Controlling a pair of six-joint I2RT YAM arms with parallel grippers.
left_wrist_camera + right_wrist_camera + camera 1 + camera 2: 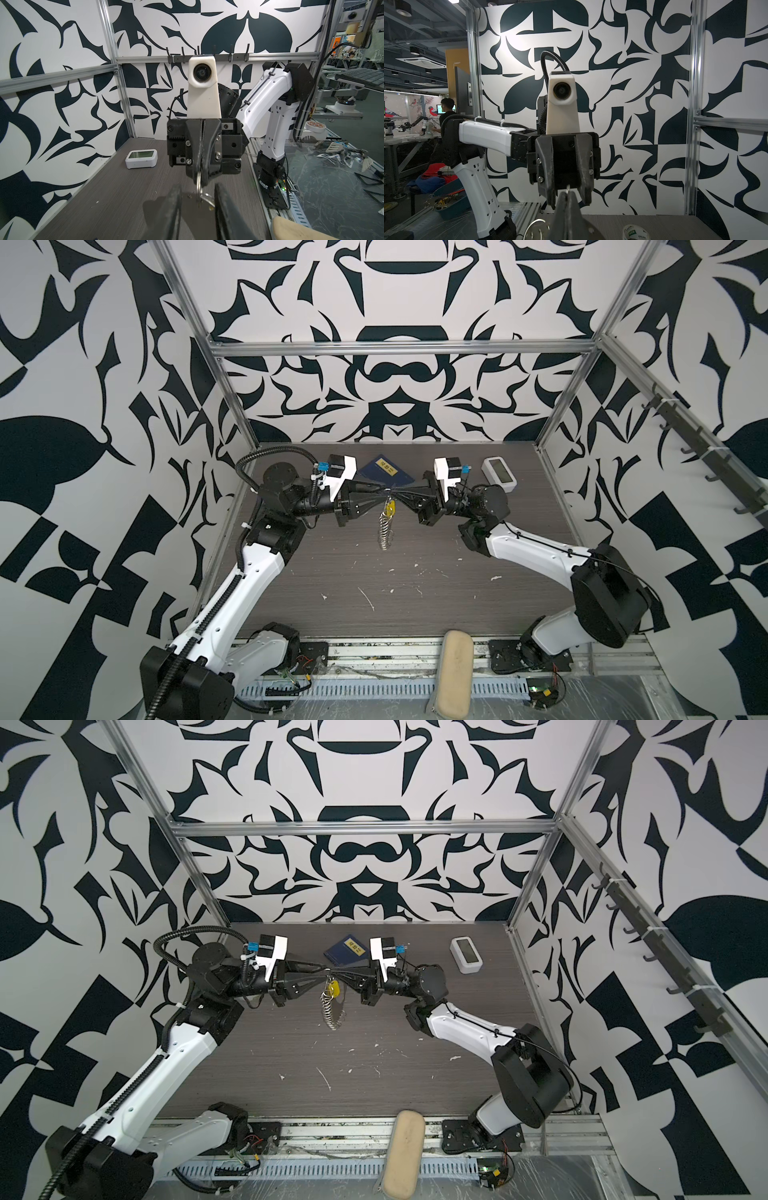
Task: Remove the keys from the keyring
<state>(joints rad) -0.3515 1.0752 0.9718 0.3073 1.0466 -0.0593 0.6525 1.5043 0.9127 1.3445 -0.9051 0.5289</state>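
Above the table (415, 593), the right gripper (200, 179) is clamped on the top of the keyring (384, 533), which dangles beneath it; the left gripper (569, 194) stands parted around that top end; best to lower it onto the yellow key (391, 510) just below, pinch the tag only, then slide it off steadily.

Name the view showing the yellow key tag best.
Both top views: the yellow key tag is unobstructed, at the top of the chain of rings. The left wrist view catches only a blurred yellow sliver; the right wrist view shows just a silver ring.
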